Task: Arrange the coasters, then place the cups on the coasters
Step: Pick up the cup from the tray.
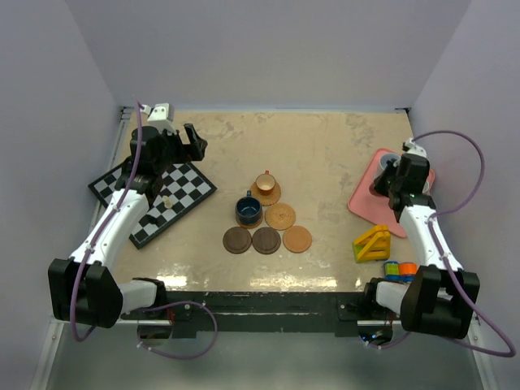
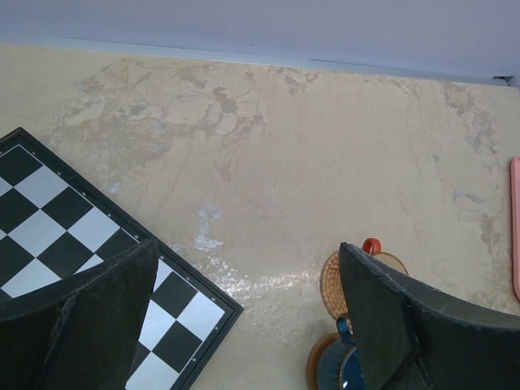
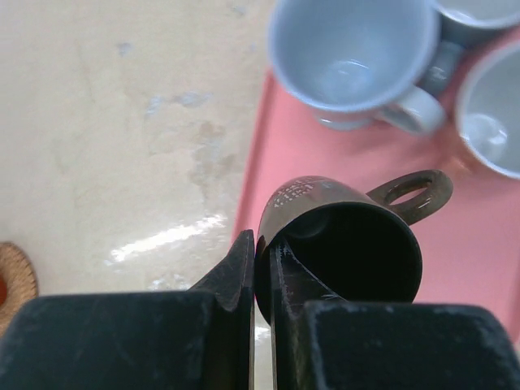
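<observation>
Coasters [image 1: 279,215] lie clustered mid-bench with open surface on all sides. Two of them carry the orange-tan cup [image 1: 266,184] and the dark blue cup [image 1: 249,211].

Right gripper [image 3: 262,268]: jaws clamped on the wall of the black cup [image 3: 341,244], at the pink tray [image 3: 284,162] by the right edge. Contact between cup and tray is indeterminate. The pale cups [image 3: 349,49] are cropped.

Left gripper [image 2: 248,260]: jaws wide and empty, above the chessboard [image 2: 49,219] near the far-left corner.

From above, my right arm [image 1: 416,213] covers much of the pink tray [image 1: 363,203], hiding what stands there. On the right wrist, the black cup [image 3: 357,248] loses its near side behind the right end effector [image 3: 262,244]; three pale cups [image 3: 491,122] run off frame. The dark blue cup [image 2: 345,372] sits half behind my left end effector [image 2: 248,248].
</observation>
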Robot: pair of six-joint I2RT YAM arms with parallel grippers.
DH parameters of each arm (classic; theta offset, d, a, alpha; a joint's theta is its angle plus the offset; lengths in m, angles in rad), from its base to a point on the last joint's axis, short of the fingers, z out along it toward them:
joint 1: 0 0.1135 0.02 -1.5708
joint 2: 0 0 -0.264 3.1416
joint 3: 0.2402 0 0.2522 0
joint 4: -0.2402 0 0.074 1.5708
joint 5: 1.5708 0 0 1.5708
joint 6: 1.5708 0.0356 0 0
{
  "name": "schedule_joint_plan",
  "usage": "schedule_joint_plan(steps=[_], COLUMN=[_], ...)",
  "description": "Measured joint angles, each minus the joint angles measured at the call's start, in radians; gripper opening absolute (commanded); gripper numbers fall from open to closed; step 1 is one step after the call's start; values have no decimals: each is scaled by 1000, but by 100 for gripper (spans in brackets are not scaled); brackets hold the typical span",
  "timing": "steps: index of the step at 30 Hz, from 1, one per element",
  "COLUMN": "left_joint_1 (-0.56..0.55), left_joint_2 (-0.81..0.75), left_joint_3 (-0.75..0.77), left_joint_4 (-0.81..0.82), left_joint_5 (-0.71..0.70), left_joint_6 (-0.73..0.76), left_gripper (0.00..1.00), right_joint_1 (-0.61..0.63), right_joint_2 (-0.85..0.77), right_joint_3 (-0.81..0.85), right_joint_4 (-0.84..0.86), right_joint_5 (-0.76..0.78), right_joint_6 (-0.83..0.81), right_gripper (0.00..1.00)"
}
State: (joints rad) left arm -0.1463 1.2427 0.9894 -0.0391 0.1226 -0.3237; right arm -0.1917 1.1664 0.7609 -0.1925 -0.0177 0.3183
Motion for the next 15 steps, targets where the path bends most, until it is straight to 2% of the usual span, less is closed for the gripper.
schedule_joint_plan(steps=[7, 15], left_joint_1=[0, 0], left_joint_2=[0, 0], left_joint_3=[0, 0], left_joint_4=[0, 0], left_joint_5=[0, -6], left_joint_6=[0, 1], left_gripper=[96, 96], right_joint_1=[254, 356], right_joint_2=[60, 94], right_joint_3=[129, 178], right_joint_4=[-15, -34], right_joint_5=[45, 53], right_joint_6=[-60, -135], right_gripper=[0, 0])
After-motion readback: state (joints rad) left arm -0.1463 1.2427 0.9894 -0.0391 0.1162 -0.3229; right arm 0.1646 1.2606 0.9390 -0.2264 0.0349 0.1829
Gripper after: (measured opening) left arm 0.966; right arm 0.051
